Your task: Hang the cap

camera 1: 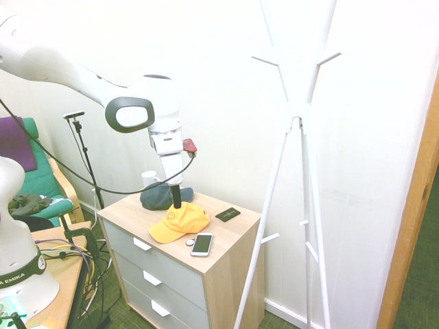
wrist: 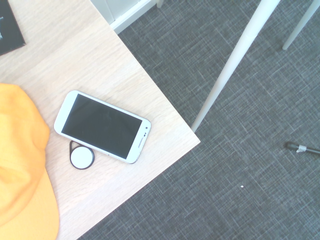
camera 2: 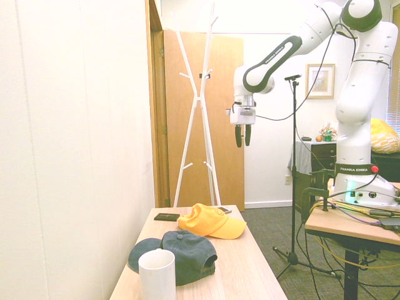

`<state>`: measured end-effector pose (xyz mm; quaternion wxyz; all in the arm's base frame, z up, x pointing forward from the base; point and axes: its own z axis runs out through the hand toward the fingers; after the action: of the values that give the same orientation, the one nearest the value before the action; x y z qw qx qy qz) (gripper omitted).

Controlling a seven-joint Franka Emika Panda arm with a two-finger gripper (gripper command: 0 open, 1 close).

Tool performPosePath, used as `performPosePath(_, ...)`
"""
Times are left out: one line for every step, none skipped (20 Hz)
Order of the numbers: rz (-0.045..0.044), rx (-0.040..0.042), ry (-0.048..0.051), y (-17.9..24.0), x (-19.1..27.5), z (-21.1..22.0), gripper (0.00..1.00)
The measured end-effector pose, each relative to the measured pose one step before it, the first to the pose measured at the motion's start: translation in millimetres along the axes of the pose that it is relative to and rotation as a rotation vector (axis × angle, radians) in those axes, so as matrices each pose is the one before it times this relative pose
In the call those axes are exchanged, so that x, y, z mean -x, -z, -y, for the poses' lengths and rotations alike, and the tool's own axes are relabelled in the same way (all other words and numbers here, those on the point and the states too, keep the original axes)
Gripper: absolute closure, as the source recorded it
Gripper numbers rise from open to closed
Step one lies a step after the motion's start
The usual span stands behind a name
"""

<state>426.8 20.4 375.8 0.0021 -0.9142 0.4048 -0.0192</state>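
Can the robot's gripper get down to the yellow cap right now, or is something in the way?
Probably yes. The gripper hangs open and empty, well above the cap, which lies uncovered on the dresser top. The dark cap and phone lie beside it, not over it.

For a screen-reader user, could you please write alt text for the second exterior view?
A white robot arm holds its open gripper high above a wooden dresser top where an orange cap lies. Nearer the camera sit a dark cap and white mug; a white coat stand rises behind.
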Motion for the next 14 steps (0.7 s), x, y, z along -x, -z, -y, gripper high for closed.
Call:
performPosePath(0.00057,0.00056,0.00021,-0.37,0.01,0.11,0.0)
performPosePath(0.00051,0.00048,0.00058,-0.29,0.13,0.19,0.0)
performPosePath(0.00181,0.00154,0.00247,-1.0,0.36,0.95,0.0)
performPosePath(0.00263,0.00204,0.0069,-1.76,1.38,2.88,0.0)
performPosePath(0.00202,0.00161,0.01165,-2.46,2.16,5.06,0.0)
performPosePath(-0.00128,-0.00252,0.01609,-3.13,2.89,8.57,0.0)
performPosePath(-0.00095,-0.00272,0.01606,-4.64,4.14,11.25,0.0)
performPosePath(-0.00171,-0.00422,0.01184,-6.5,4.95,12.58,0.0)
performPosePath(0.00098,-0.0022,0.0102,-8.49,6.19,14.72,0.0)
performPosePath(0.0028,-0.00168,0.0092,-9.59,7.32,14.75,0.0)
performPosePath(0.00394,0.00053,0.00881,-10.53,8.03,13.7,0.0)
performPosePath(0.00287,0.00227,0.0109,-10.09,8.2,13.54,0.0)
performPosePath(0.00326,0.00458,0.01205,-9.38,9.16,13.18,0.0)
performPosePath(0.00203,0.00854,0.01211,-8.1,8.47,12.24,0.0)
